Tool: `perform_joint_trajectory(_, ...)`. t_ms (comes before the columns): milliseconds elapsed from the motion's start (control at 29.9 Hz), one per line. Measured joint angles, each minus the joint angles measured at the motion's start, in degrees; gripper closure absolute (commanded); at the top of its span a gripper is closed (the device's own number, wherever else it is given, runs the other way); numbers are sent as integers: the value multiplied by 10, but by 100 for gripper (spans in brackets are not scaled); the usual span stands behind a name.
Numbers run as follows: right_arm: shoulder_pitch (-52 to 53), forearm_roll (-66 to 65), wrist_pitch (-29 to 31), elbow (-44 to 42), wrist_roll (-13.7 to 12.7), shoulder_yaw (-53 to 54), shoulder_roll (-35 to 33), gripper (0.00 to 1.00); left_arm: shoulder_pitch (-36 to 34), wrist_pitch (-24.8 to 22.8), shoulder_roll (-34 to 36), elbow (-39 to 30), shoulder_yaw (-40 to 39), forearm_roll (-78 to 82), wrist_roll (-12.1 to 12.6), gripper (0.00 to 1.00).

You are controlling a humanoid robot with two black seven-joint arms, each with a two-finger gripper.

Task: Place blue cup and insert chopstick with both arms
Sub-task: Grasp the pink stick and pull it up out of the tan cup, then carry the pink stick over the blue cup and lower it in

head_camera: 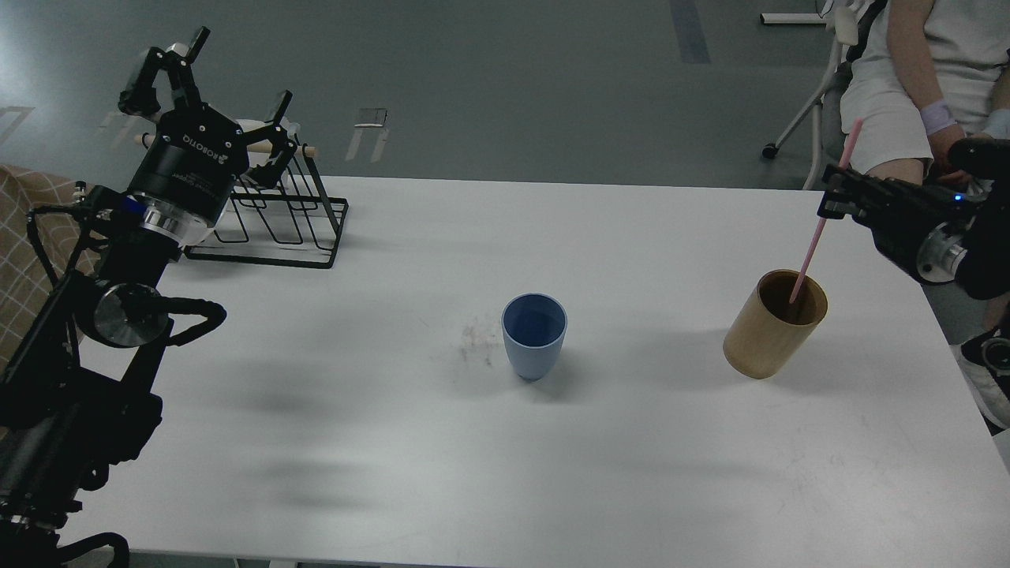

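The blue cup [534, 334] stands upright and empty at the middle of the white table [394, 442]. My right gripper [832, 204] is shut on the pink chopstick [817, 233] and holds it raised; its lower end is still inside the tan wooden cylinder [773, 333] at the right. My left gripper [225, 83] is open and empty, held high over the black wire rack [276, 217] at the far left, well away from the cup.
A seated person [923, 87] and a chair base are behind the table's far right corner. A checked cloth [24, 229] lies at the left edge. A faint smudge [477, 335] marks the table left of the cup.
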Motion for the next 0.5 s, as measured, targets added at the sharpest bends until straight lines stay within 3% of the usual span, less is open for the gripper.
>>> perform_joint_trajectory(301, 99, 33, 0, 69, 1, 40, 87, 100, 0, 1, -3, -1, 0, 0, 0, 3)
perform_joint_trajectory(501, 127, 33, 0, 83, 2, -41, 151, 100, 0, 1, 1, -1, 0, 0, 0, 3)
